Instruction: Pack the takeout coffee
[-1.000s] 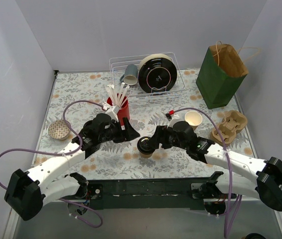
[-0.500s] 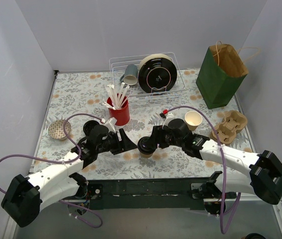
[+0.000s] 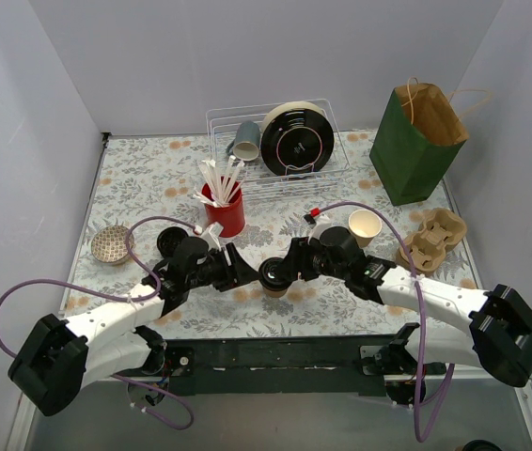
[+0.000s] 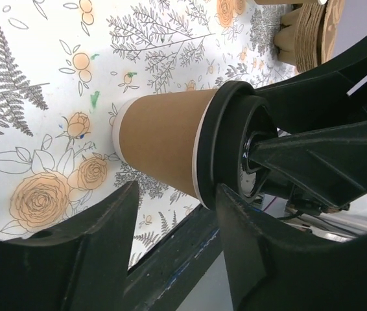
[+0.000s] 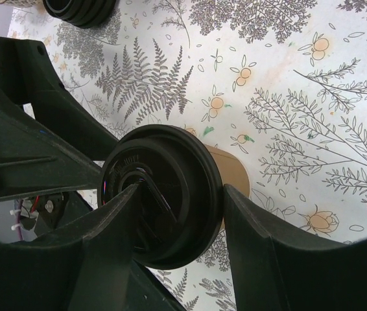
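Note:
A brown paper coffee cup (image 3: 273,279) with a black lid (image 5: 177,162) stands on the floral table mat between my two grippers. The left gripper (image 3: 245,272) comes at it from the left, open. In the left wrist view its tips (image 4: 177,188) sit just short of the cup's wall (image 4: 164,146) and the lid (image 4: 229,142). From the right, my right gripper (image 3: 289,266) reaches over the lid, also open (image 5: 180,188). One finger (image 5: 235,214) is against the lid's rim and the other crosses its top face. The open green paper bag (image 3: 414,141) stands back right.
A second, lidless paper cup (image 3: 365,225) and a cardboard cup carrier (image 3: 432,240) sit right of the arms. A red holder of white stirrers (image 3: 224,209), spare black lids (image 3: 170,241) and a mesh ball (image 3: 108,245) lie left. A wire dish rack (image 3: 275,141) stands behind.
My left gripper swung away from the red holder and down toward the cup. The right gripper stayed over the lid. Both pairs of jaws have narrowed.

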